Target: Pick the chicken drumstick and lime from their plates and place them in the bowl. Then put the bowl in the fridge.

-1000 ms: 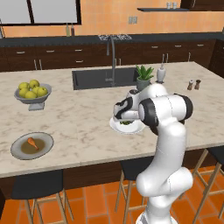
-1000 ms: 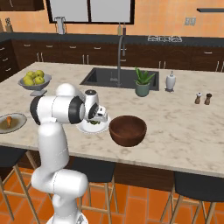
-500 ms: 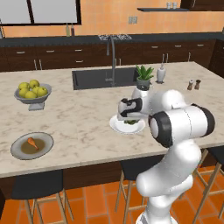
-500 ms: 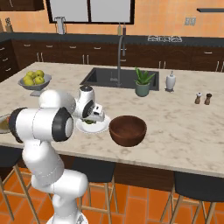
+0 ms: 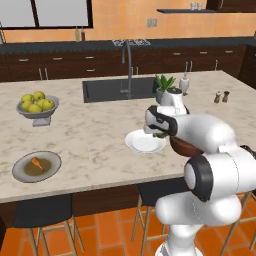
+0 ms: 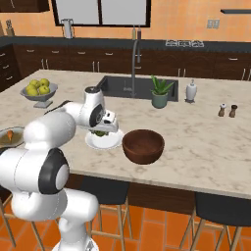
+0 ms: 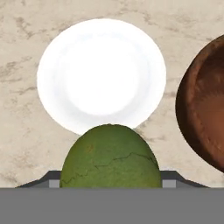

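Gripper (image 6: 101, 131): closed on the lime (image 7: 110, 156), lifted above the white plate (image 7: 101, 75).
Bowl (image 7: 204, 103): at three o'clock in my hand view.
Risk: I could release early, bouncing fruit off the rim.

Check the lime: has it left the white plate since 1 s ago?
Yes. The lime is lifted clear of the white plate, held in the gripper above the plate's side nearest me; earlier it sat low on the plate.
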Motion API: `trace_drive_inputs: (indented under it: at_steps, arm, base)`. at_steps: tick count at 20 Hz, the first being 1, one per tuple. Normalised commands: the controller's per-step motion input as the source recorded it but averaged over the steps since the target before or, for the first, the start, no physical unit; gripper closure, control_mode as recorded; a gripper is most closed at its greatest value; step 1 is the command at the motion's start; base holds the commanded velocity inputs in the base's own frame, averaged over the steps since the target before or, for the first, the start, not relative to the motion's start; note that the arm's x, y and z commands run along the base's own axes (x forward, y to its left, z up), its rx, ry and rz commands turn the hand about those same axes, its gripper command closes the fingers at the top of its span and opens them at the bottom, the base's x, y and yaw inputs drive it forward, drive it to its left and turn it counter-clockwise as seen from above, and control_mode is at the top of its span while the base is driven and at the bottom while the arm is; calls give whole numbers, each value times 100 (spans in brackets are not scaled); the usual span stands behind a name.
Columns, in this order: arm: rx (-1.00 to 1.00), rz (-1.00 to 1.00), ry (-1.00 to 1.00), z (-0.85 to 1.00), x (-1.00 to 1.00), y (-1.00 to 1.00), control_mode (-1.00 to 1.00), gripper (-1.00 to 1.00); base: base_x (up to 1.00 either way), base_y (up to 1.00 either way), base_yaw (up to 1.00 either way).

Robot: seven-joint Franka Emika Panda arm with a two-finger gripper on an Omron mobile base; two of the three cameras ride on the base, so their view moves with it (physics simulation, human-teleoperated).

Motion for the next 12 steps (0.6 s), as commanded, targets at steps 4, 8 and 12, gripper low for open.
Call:
trace_drive_inputs:
  at_steps: [4, 8, 12]
  arm:
    - [0, 0, 0, 0, -8, -100, -100, 100]
    - [1, 0, 4, -4, 3, -100, -100, 100]
    - [0, 0, 9, -39, 27, -95, -100, 100]
  base:
    - [0, 0, 0]
    - [0, 0, 0]
    - [0, 0, 0]
